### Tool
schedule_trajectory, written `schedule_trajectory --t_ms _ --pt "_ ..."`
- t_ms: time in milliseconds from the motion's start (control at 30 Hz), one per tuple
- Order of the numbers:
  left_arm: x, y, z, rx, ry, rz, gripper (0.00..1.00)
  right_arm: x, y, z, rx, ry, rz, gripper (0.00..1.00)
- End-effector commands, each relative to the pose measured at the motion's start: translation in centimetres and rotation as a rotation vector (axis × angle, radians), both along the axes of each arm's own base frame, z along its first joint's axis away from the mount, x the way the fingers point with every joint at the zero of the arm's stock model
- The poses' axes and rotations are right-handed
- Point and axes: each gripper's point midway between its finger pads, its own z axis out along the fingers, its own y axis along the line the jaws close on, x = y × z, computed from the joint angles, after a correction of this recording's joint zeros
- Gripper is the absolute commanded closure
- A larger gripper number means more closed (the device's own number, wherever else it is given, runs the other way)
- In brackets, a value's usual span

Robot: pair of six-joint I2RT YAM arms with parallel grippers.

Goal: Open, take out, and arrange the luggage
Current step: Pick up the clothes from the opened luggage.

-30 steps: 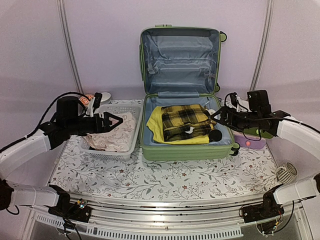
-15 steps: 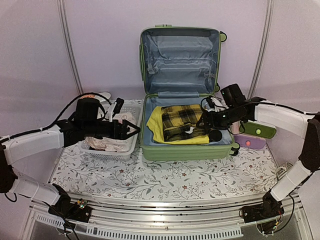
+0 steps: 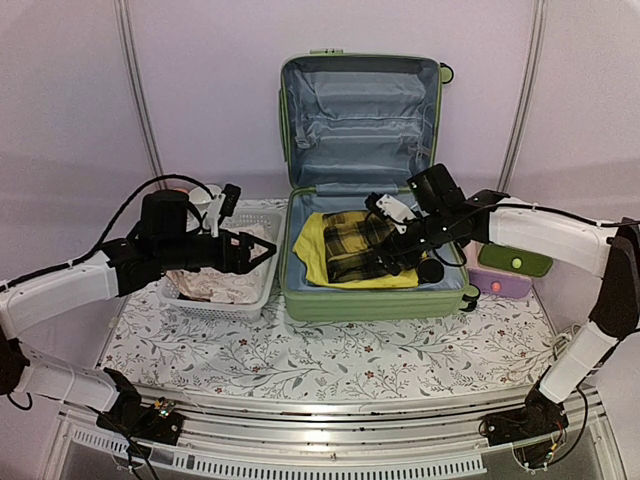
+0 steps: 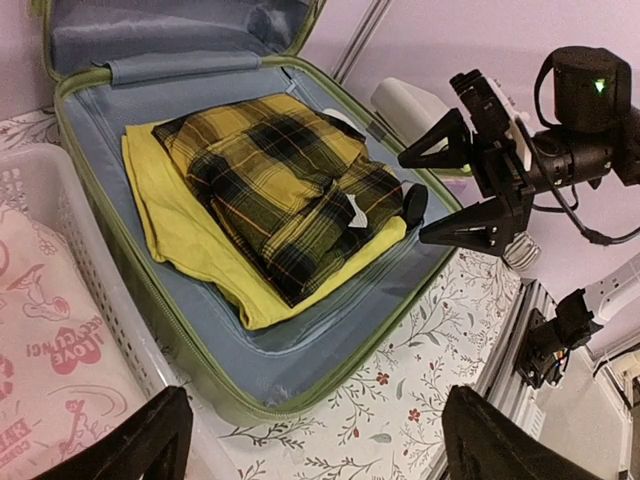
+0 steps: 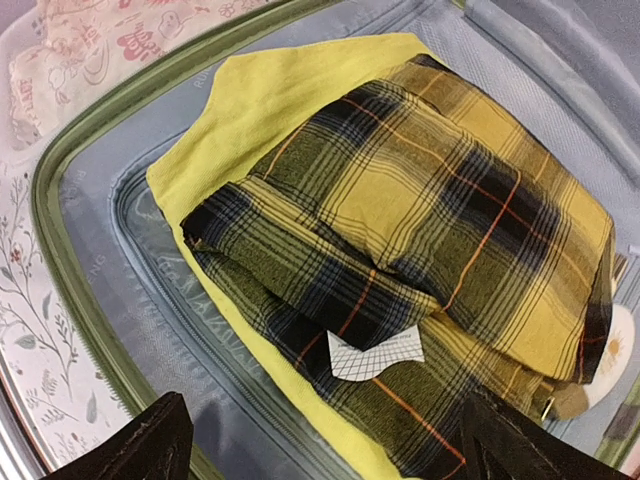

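Lilac walls back a table under a floral cloth (image 3: 330, 350). 1 luggage (image 3: 370, 305) lies open at the table's centre, its lid upright against the wall and its grey-blue lining showing. Its lower half holds 2 folded garments: 1 yellow-and-black plaid shirt (image 5: 430, 230) on 1 plain yellow top (image 5: 270, 90), with 1 white tag (image 5: 375, 355) on the plaid. Just left of it stands 1 white basket (image 3: 215, 306) holding a pink cloth (image 4: 50, 360) printed with red hearts; "LOVE" reads on 1 heart. The left gripper (image 3: 268, 252) hangs over the basket, jaws wide apart and empty. The right gripper (image 4: 412, 197) hovers over the luggage's right side, jaws likewise wide apart, holding nothing.
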Motion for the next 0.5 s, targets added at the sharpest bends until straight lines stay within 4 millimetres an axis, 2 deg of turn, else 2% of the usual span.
schedule_trajectory --t_ms 0,67,133,233,367,400,467 --pt "-0.3 0.2 0.6 0.007 -0.053 0.002 0.11 0.5 0.5 0.6 -0.115 -0.082 0.144 0.02" --pt "-0.3 0.3 0.6 0.012 -0.059 0.005 0.11 1.0 0.6 1.2 -0.133 -0.105 0.148 0.01" --pt "-0.2 0.3 0.8 0.014 -0.066 0.004 0.11 1.5 0.9 2.7 -0.109 -0.142 0.141 0.01" --pt "-0.1 0.2 1.1 0.014 -0.076 0.000 0.11 1.4 1.7 6.5 0.004 -0.247 0.147 0.01" --pt "0.0 0.2 1.2 0.027 -0.084 0.001 0.10 1.5 0.7 11.8 0.149 -0.454 0.070 0.01" --pt "-0.1 0.3 1.2 0.030 -0.086 0.001 0.11 1.1 0.4 12.2 0.152 -0.505 0.088 0.01" --pt "0.0 0.4 1.1 0.038 -0.087 0.004 0.10 0.3 -0.3 10.8 0.103 -0.565 0.131 0.01"
